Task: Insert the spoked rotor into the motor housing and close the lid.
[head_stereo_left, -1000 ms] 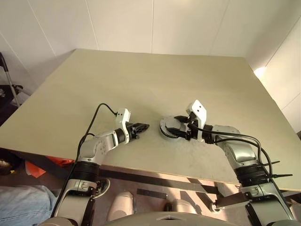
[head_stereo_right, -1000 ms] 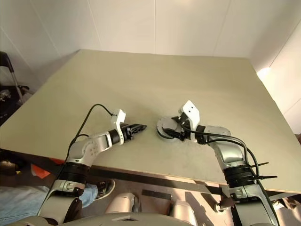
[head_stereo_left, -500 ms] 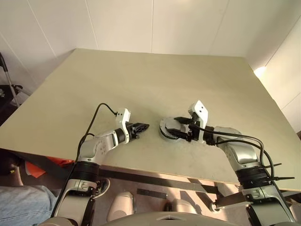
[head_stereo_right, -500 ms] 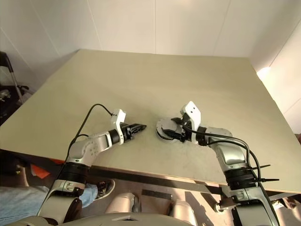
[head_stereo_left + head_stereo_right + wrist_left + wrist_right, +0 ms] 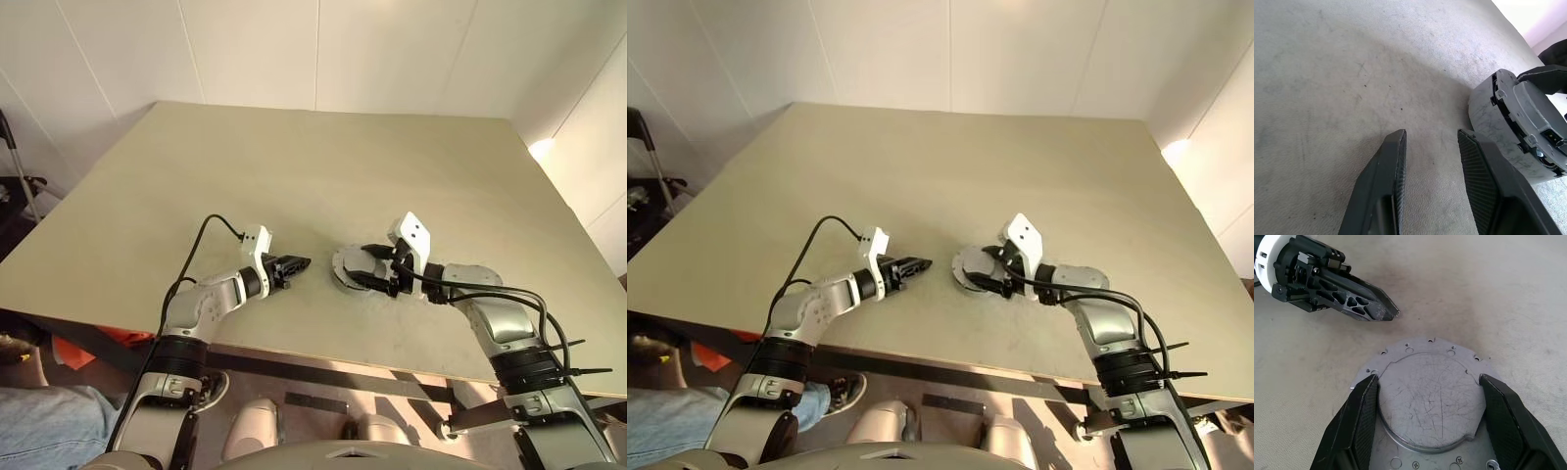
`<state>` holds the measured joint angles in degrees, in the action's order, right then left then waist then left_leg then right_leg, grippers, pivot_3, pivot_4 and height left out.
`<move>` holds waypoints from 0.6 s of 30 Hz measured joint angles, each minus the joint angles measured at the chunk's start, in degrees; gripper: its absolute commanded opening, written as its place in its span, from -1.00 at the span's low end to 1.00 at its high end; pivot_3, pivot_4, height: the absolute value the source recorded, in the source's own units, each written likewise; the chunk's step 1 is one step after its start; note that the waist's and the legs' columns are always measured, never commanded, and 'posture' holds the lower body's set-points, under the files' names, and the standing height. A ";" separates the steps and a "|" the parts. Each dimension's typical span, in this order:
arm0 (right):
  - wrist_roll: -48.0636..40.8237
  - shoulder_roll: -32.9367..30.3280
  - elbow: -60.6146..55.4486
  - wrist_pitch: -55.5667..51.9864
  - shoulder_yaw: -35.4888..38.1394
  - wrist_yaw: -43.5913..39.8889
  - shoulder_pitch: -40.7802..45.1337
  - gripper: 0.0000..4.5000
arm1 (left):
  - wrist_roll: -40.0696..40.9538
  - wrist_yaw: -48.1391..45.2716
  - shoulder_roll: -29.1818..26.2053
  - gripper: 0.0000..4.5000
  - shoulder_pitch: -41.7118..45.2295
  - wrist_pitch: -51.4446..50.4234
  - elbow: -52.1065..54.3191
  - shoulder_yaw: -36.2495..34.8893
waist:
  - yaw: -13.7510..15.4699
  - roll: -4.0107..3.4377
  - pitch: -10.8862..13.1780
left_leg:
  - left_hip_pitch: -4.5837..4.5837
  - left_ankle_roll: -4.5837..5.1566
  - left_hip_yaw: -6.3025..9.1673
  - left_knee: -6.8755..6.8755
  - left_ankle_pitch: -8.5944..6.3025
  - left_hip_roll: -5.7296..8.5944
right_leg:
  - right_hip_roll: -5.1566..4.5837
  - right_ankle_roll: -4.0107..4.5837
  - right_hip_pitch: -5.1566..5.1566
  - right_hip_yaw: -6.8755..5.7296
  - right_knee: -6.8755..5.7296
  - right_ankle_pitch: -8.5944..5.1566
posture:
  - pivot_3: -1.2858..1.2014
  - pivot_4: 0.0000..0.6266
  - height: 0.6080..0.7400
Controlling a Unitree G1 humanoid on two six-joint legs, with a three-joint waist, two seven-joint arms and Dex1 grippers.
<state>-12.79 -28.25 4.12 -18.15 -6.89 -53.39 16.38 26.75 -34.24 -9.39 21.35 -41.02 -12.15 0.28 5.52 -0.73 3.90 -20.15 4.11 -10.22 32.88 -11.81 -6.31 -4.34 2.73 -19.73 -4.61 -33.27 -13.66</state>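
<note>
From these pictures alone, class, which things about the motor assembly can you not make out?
- Inside of the round grey metal motor housing: covered by its flat scratched top in the right wrist view, so the rotor's presence is unknown.
- Contact of the right gripper with the housing: fingers flank it, near rim cut off.
- Housing's far side: cut off by the left wrist view's edge.

Bright even light; sun glare on wall (image 5: 542, 149); wide-angle edge distortion.
</note>
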 measured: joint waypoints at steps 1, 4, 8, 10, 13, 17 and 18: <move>0.28 -0.08 0.03 0.23 -0.15 -0.01 0.00 0.40 | 0.00 0.00 0.00 -0.21 0.00 0.00 0.00 0.00 | 0.00 0.00 0.00 | 0.00 0.00 0.00 0.00 0.00 0.00 | 0.00 0.00 0.00 0.00 0.00 0.00 | 0.03 -1.00 1.00; 0.61 -0.12 0.11 0.62 -0.31 -0.03 0.00 0.40 | 0.00 0.00 0.00 -0.21 0.00 0.01 0.00 0.00 | 0.00 0.00 0.00 | 0.00 0.00 0.00 0.00 0.00 0.00 | 0.00 0.00 0.00 0.00 0.00 0.00 | 0.03 -1.00 1.00; 1.08 -0.16 0.27 1.12 -0.57 -0.09 0.00 0.40 | -0.01 0.00 0.00 -0.21 0.00 0.02 -0.02 0.00 | -0.01 0.00 0.00 | 0.01 0.00 0.00 0.00 0.00 0.00 | 0.00 0.00 0.00 0.00 0.00 0.00 | 0.03 -1.00 1.00; 1.13 -0.16 0.39 1.31 -0.59 -0.13 0.01 0.40 | -0.01 0.00 0.00 -0.21 0.00 0.03 -0.02 0.01 | -0.01 0.00 0.00 | 0.01 0.00 0.00 0.00 0.00 0.00 | 0.00 0.00 0.01 0.00 0.00 0.00 | 0.03 -1.00 1.00; 1.34 -0.16 0.66 1.84 -0.78 -0.15 0.02 0.40 | -0.04 0.02 0.00 -0.21 0.00 0.03 -0.04 0.00 | -0.02 0.01 0.00 | 0.02 0.00 0.00 0.00 0.00 0.00 | 0.00 0.00 0.01 0.00 0.00 0.00 | 0.03 -1.00 1.00; 1.56 -0.16 1.35 2.47 -1.25 0.07 0.35 0.40 | -0.12 0.11 -0.02 -0.21 0.00 0.04 -0.12 -0.06 | -0.10 0.01 -0.01 | 0.09 0.00 0.00 0.00 0.00 0.00 | 0.00 0.00 0.07 0.00 0.00 0.00 | 0.03 -1.00 1.00; 1.57 -0.16 1.62 2.71 -1.39 0.07 0.46 0.40 | -0.14 0.15 -0.02 -0.21 0.00 0.03 -0.14 -0.08 | -0.11 0.01 -0.01 | 0.10 0.00 0.00 0.00 0.00 0.00 | 0.00 0.00 0.08 0.00 0.00 0.00 | 0.03 -1.00 1.00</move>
<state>-11.21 -28.41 5.74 -15.44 -8.28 -53.31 16.85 26.61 -34.09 -9.40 21.36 -40.99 -12.30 0.20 5.42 -0.72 3.88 -20.05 4.11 -10.22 32.88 -11.81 -6.31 -4.34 2.73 -19.65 -4.61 -33.28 -13.66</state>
